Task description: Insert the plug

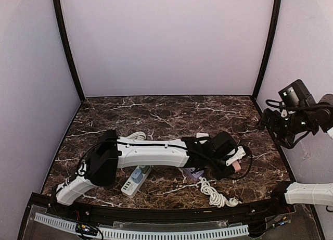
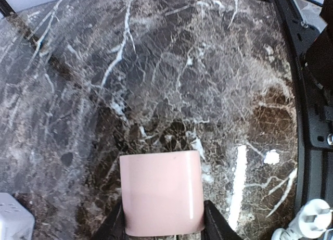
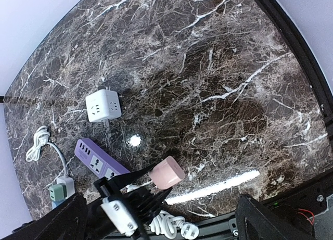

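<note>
Plainly, the grasp is made and the carry to a socket comes next.

From above, the left pincer (image 1: 234,162) is stretched far out and pinches a pink piece (image 1: 237,167) – probably the plug. The purple power strip (image 1: 195,173) lies just behind it, back along the arm. The right pincer (image 1: 273,126) hangs well off to the side, spread wide and holding nothing.

In the left wrist view, both fingers (image 2: 113,225) squeeze the pink piece, with only bare table ahead.

In the right wrist view, the strip lies just beside the held piece, with a white cube (image 3: 103,105) beyond.

Next, I judge, the piece must swing back over the strip with its prongs lined up to a socket. The prongs are hidden, and whether the piece touches the table is unclear.
</note>
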{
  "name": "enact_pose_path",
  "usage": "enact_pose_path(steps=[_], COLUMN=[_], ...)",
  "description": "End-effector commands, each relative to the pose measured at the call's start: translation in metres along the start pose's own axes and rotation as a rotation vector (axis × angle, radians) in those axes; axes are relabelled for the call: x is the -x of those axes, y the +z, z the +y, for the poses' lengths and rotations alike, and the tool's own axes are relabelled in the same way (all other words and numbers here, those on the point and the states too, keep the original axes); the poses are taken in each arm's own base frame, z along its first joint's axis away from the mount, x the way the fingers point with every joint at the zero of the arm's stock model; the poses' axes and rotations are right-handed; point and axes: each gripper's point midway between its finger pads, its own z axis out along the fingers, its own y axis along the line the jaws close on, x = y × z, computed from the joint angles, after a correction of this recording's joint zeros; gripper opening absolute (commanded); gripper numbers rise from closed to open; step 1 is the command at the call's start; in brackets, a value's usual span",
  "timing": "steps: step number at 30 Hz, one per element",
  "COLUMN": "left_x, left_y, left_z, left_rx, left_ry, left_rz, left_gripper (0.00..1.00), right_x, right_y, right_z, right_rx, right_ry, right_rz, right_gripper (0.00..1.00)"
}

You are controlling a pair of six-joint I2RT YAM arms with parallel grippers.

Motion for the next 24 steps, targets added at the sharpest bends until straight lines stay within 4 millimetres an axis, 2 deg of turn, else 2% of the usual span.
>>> enact_pose_path(steps=[1,4,7,9,19,22,24], left_x=[0.054,0.063,0.071,0.072,0.067,0.066,0.067], left_y=[-0.067,-0.088,-0.108,-0.12,-0.176,-0.19,-0.205], left_z=[0.008,0.01,0.016,0.022,0.04,0.043,0.054], left_rx=[0.033,0.041,0.077,0.11,0.214,0.203,0.2], left_ry=[0.024,0.029,0.033,0.033,0.043,0.019,-0.018], left_rz=[-0.115,-0.131,-0.142,-0.141,-0.182,-0.201,-0.222], left_gripper=[0.15,0.12,0.02,0.01,0.01,0.01,0.01], right_x=[0.017,0.023,0.028,0.03,0.032,0.028,0.023], right_y=[-0.009,-0.013,-0.015,-0.017,-0.02,-0.017,-0.014], right_z=[0.017,0.026,0.035,0.041,0.075,0.085,0.095], right_rx=[0.055,0.079,0.104,0.123,0.262,0.294,0.33], right_ry=[-0.026,-0.043,-0.063,-0.08,-0.14,-0.162,-0.188], right_rz=[-0.061,-0.072,-0.083,-0.089,-0.074,-0.043,-0.01], right_gripper=[0.99,0.99,0.99,0.99,0.99,0.99,0.99])
